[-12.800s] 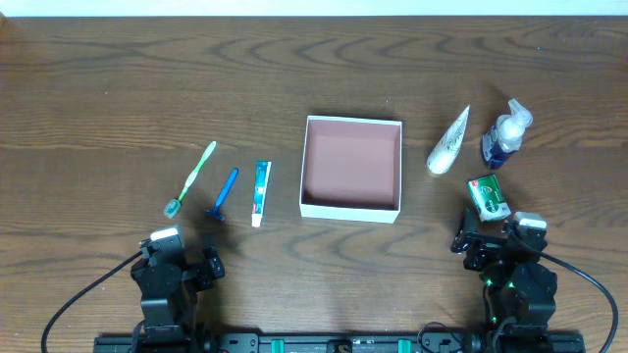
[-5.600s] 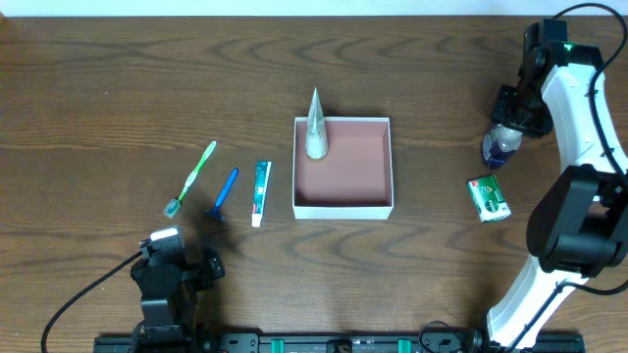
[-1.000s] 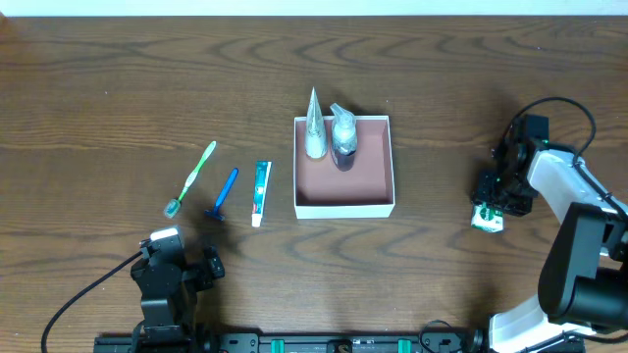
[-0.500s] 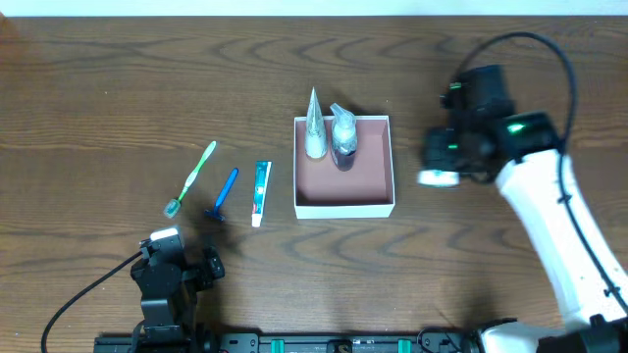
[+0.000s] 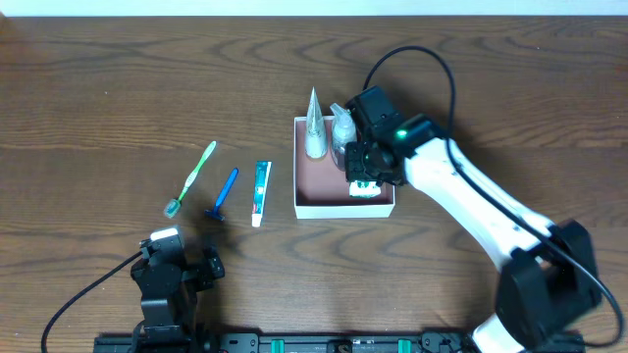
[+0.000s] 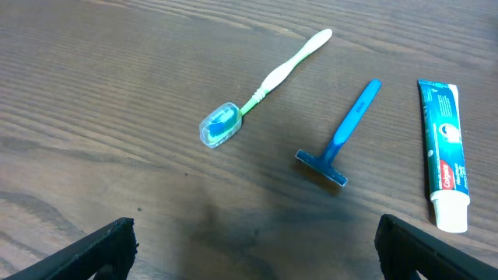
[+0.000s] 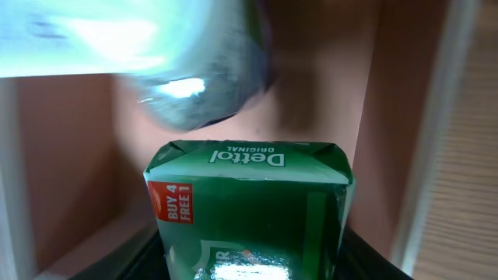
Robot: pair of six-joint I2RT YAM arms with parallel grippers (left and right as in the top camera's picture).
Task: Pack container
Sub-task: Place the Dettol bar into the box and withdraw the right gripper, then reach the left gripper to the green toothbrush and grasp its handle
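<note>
One shallow square container (image 5: pixel 324 209), white-walled, dull pinkish-brown inside.

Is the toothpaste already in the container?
No, the toothpaste lies on the table left of the container, beside the blue razor.

green box (image 7: pixel 249 210): "Dettol ORIGINAL", red patch "BUY 4 FREE 1" | toothpaste tube (image 6: pixel 445 155): "Colgate"
</note>
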